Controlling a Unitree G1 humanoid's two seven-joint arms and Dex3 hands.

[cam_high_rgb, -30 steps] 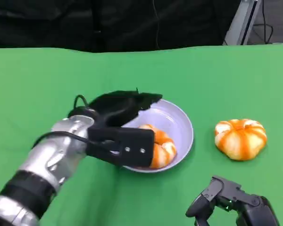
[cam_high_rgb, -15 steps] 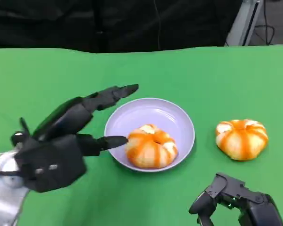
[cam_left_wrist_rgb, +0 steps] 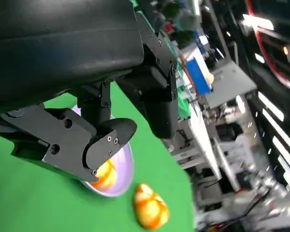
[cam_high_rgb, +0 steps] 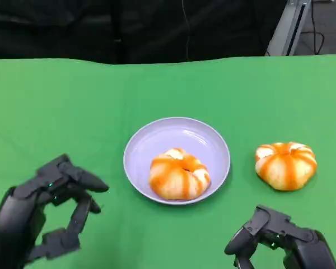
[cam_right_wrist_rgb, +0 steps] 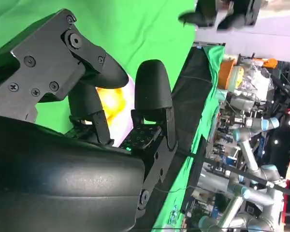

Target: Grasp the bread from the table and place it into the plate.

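A green cloth (cam_high_rgb: 56, 101) covers the table; no writing is legible anywhere. One bread (cam_high_rgb: 179, 174) lies in the lilac plate (cam_high_rgb: 157, 137), ahead and right of the empty, closing left hand (cam_high_rgb: 42, 216). A second bread (cam_high_rgb: 285, 164) sits beyond the empty, loosely curled right hand (cam_high_rgb: 280, 241).

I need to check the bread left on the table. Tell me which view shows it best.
The head view: the bread on the table lies whole and unobstructed, right of the plate. The left wrist view shows it small; in the right wrist view I cannot pick it out.
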